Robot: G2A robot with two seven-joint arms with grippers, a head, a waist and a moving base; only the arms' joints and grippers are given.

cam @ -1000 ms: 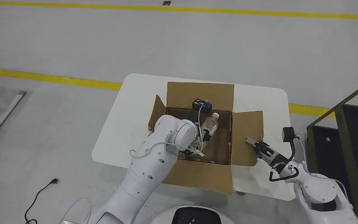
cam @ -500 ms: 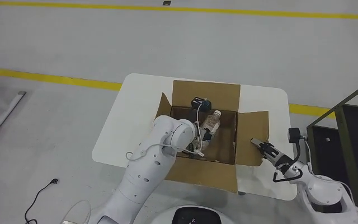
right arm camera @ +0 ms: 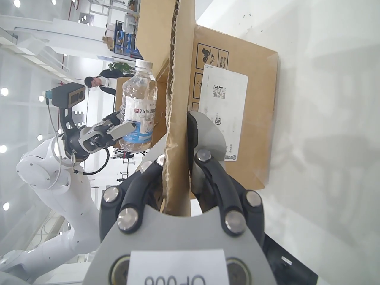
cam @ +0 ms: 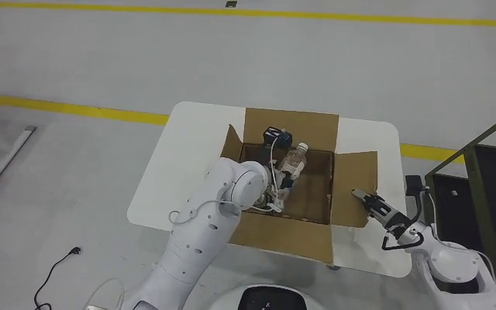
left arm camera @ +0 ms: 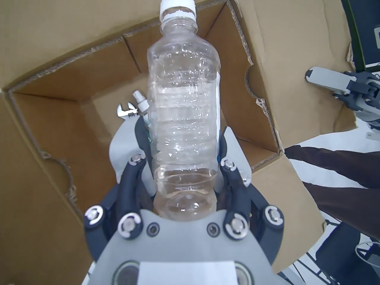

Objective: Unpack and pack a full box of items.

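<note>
An open cardboard box (cam: 291, 126) stands on the white table. Above its opening my left gripper (cam: 283, 180) is shut on a clear water bottle (cam: 293, 163) with a white cap. The left wrist view has the bottle (left arm camera: 184, 114) upright between the fingers (left arm camera: 230, 149). On the box floor below lie a wrench (left arm camera: 126, 111) and a small spray bottle (left arm camera: 141, 102). My right gripper (cam: 364, 198) is shut on the box's right flap (cam: 353, 182). In the right wrist view the flap's edge (right arm camera: 178, 45) runs between the fingers (right arm camera: 204, 137).
The table (cam: 186, 163) has bare room left of the box and a narrow strip at its right. A dark metal rack (cam: 465, 186) stands just beyond the table's right edge. Yellow floor lines run behind the table.
The box has slid to the right and turned a little, with the right gripper holding its flap. The bottle in the left gripper has risen higher over the box.
</note>
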